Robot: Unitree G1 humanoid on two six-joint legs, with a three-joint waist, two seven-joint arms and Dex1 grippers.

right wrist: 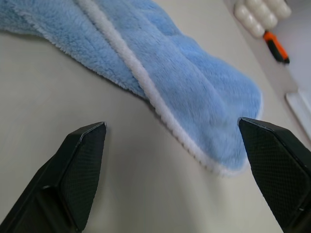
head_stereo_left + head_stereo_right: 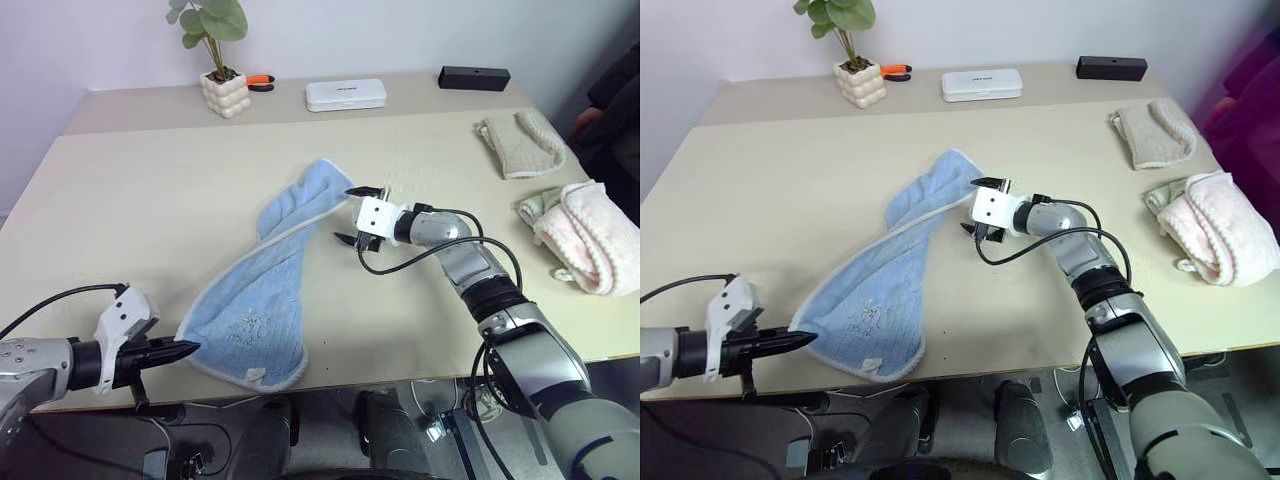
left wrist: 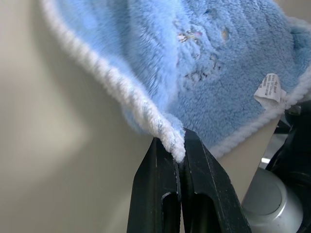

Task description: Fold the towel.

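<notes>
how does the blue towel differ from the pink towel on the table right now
The blue towel lies stretched out and twisted across the middle of the table; the pink towel sits bundled up near the right edge. The blue towel has a whitish stitched border; the pink one shows one too. The left gripper is shut on a corner of the blue towel and the open right gripper is beside its far end, while nothing touches the pink one. Both are fluffy cloth.

Beige counter (image 2: pixel 150 180) stands against a pale, plain wall (image 2: pixel 400 30). A raised ledge (image 2: pixel 140 105) runs along the counter's far edge. Lighting is even.
</notes>
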